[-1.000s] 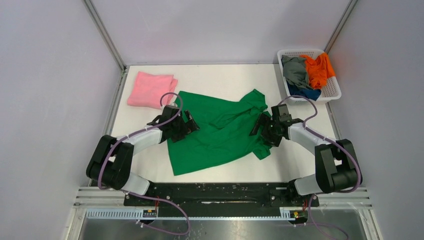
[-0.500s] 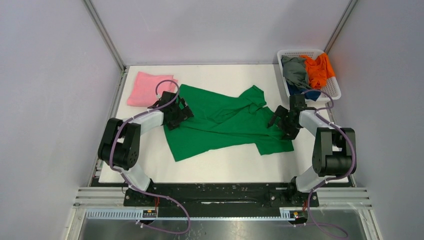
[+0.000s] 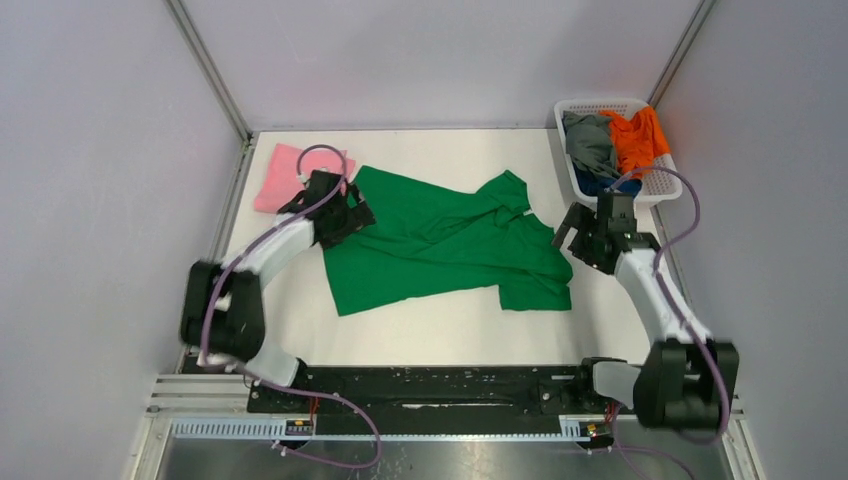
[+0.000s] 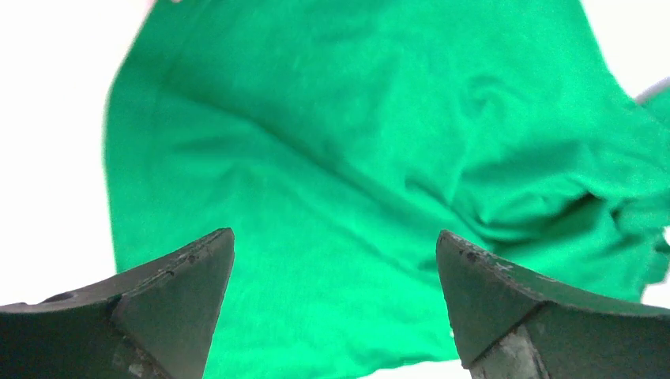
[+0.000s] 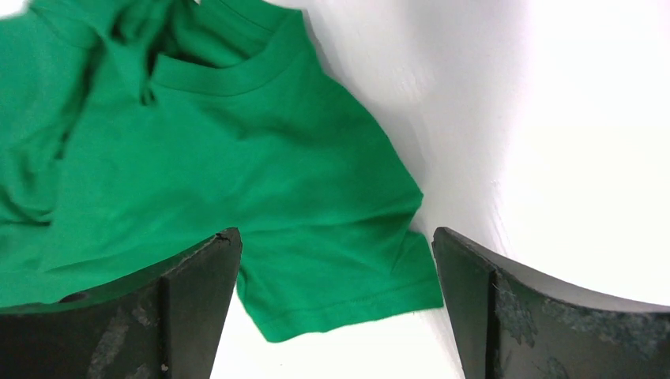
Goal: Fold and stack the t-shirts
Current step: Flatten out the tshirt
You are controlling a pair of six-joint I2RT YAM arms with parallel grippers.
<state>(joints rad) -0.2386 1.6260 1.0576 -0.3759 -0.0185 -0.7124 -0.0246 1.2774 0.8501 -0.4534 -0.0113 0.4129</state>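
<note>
The bright green t-shirt (image 3: 440, 250) lies spread, wrinkled, across the middle of the table. It fills the left wrist view (image 4: 355, 158), and its sleeve and collar show in the right wrist view (image 5: 237, 166). My left gripper (image 3: 348, 217) is open and empty above the shirt's left edge (image 4: 336, 237). My right gripper (image 3: 572, 235) is open and empty above the shirt's right sleeve (image 5: 333, 237). The pink t-shirt (image 3: 283, 180) lies folded at the far left. The grey (image 3: 590, 142), orange (image 3: 636, 138) and dark blue (image 3: 603, 186) t-shirts lie bunched in the basket.
The white slatted basket (image 3: 600, 103) stands at the table's far right corner, just beyond my right arm. Grey walls close in the table on the left, back and right. Bare white tabletop (image 3: 450, 335) shows in front of the green shirt.
Both grippers moved apart, outward and toward the back, drawing the green shirt wider. They now hover open over its left edge and right sleeve. The shirt lies flatter.
</note>
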